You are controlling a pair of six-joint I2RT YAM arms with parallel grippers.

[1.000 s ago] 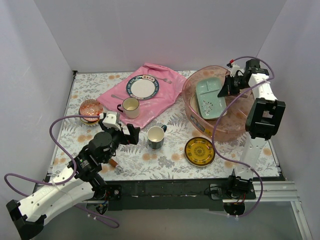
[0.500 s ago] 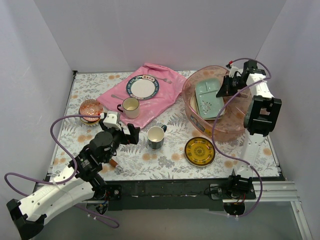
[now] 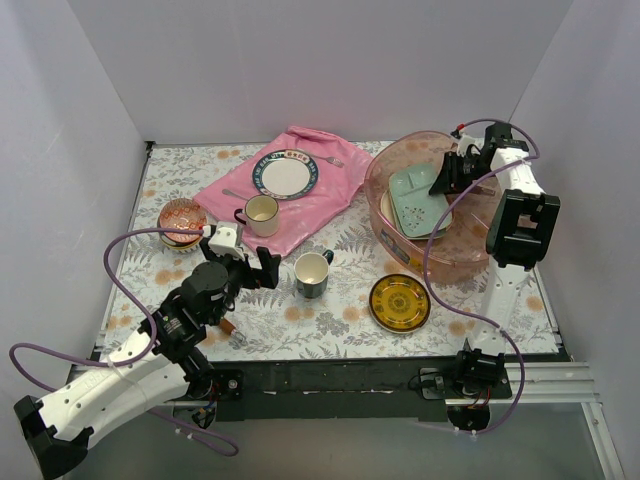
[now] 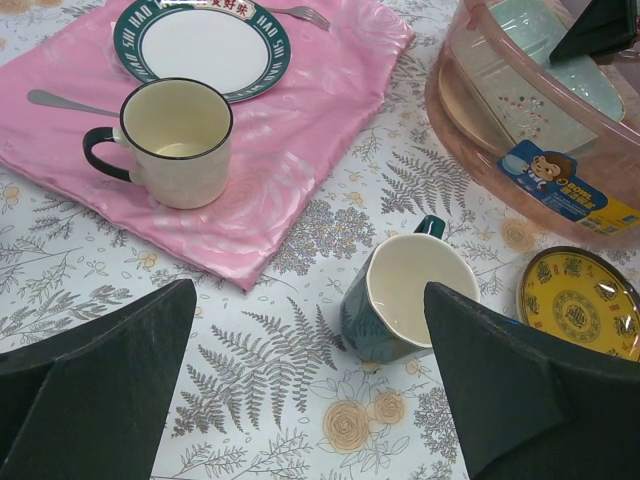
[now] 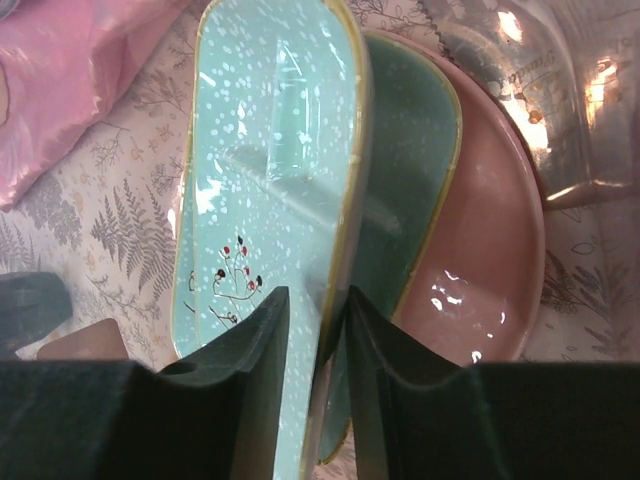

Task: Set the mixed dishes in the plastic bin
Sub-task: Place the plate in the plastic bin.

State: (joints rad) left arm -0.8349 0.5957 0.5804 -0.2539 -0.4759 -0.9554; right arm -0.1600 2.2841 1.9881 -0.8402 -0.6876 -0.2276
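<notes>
The pale green tray stands tilted on edge inside the translucent pink bin, over a pink-and-cream plate. My right gripper is opening at the tray's rim; in the right wrist view its fingers straddle the edge of the tray. My left gripper is open and empty, well above the table just left of the dark mug, which shows between its fingers in the left wrist view. The yellow dark-rimmed plate lies in front of the bin.
A pink cloth at the back holds a patterned plate, a cream mug, a fork and a spoon. A patterned bowl sits at the left. A small utensil lies by the left arm.
The tray was already tilted in the bin; now the right gripper has shifted slightly left. The left arm has hardly moved.
</notes>
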